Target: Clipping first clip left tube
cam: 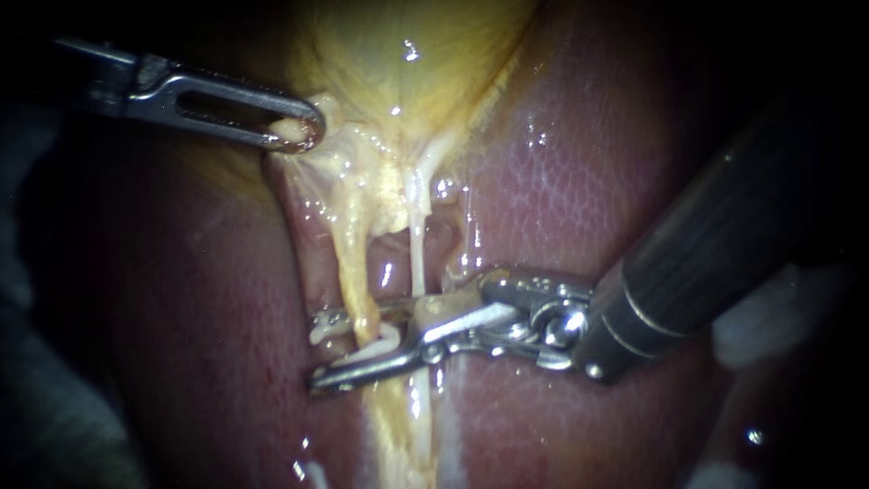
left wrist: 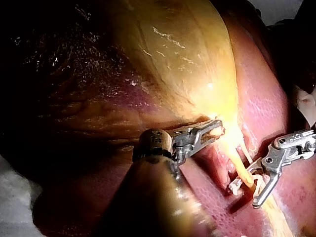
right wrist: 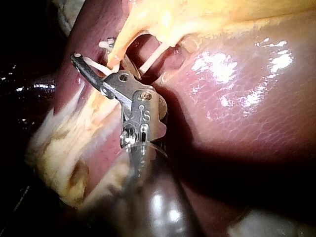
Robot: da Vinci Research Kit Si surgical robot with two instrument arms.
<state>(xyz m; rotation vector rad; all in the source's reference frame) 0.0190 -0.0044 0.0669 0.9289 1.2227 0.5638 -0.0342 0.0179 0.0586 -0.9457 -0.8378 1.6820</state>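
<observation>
Liver (cam: 579, 181): glistening pink-red bed under and on both sides of everything else.
Gallbladder (cam: 407, 54): yellow body above the tubes, narrowing down to them.
Right instrument (cam: 319, 353): reaches across from the right. Its jaws are narrowly open, one on each side of the left tube, with a gap between the tips.
Left instrument (cam: 299, 131): its slotted jaws are closed on pale tissue at the gallbladder's narrow end, drawn out to the side.
Left tube (cam: 353, 263): the thicker, yellow strand. It runs down from the gallbladder and passes between the right instrument's jaws.
Right tube (cam: 417, 244): thin and white, just beside the left tube. It passes behind the jaws nearer their hinge.
Clip (cam: 385, 342): white, seated in the jaws and curving about the left tube, seemingly not yet pressed flat.
Step in hand: the clip looks placed around the left tube, ready for closing.
Next move: probably a full squeeze with the jaws held square across the tube. First it needs checking that the right tube is not caught, which I cannot tell here.
Left wrist view only: it shows the right instrument's jaws side-on as an open V, and the gallbladder's broad body.
Right wrist view only: it shows the jaws from behind, with one jaw mostly hidden.
Endoscope only: it shows both tubes along their length.
</observation>
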